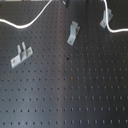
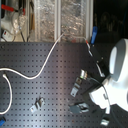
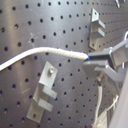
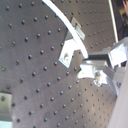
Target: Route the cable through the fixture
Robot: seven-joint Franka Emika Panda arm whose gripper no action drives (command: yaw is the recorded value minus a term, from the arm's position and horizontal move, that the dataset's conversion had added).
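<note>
Jaws of the gripper (image 3: 95, 60) are closed partway along the cable (image 3: 40, 54), which in the first wrist view runs away from them in a long arc just above the black perforated table (image 3: 20, 20). Close under this arc stands the fixture (image 3: 44, 92), not touched by the cable as far as I can tell, and a wider bracket (image 3: 97, 29) is nearer the front. In the first exterior view the cable (image 1: 30, 22) curves along the far edge of the table.
</note>
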